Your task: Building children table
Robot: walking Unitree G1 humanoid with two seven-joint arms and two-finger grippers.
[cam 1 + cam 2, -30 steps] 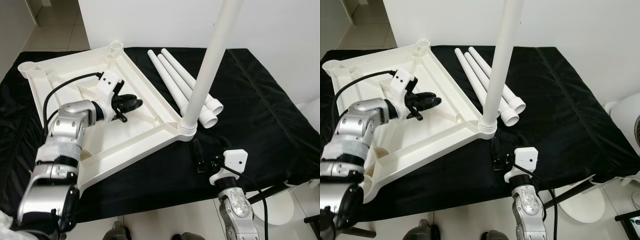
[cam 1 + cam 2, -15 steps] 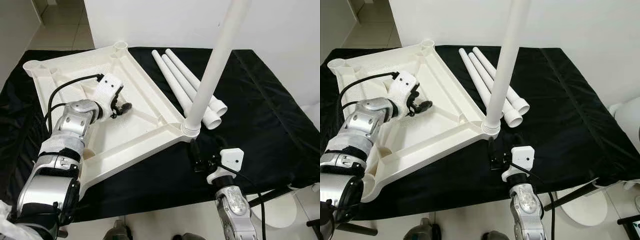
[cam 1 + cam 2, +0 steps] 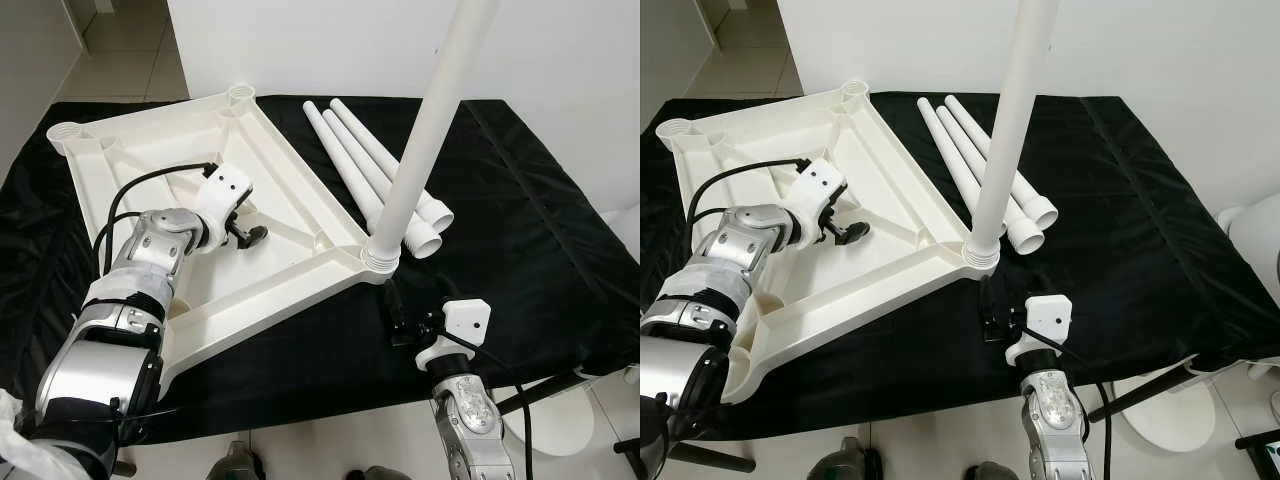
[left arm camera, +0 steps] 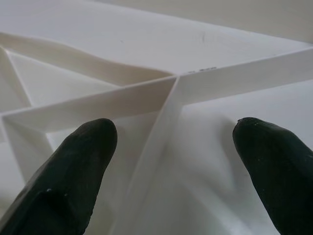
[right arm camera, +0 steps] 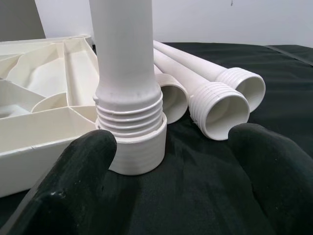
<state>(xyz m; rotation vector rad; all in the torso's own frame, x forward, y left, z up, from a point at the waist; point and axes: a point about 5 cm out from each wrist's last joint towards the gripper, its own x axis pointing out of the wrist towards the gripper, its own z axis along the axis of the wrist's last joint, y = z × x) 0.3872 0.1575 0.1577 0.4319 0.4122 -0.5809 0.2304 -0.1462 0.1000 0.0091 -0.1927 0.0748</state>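
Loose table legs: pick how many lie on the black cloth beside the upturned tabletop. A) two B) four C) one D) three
D: three loose legs lie side by side on the black cloth, next to the tabletop; a fourth leg stands upright in a corner socket.

A black cloth (image 3: 520, 200) covers the worktop. At 12 o'clock stands a white wall (image 3: 320, 40); tiled floor (image 3: 120, 50) shows at 11 o'clock.
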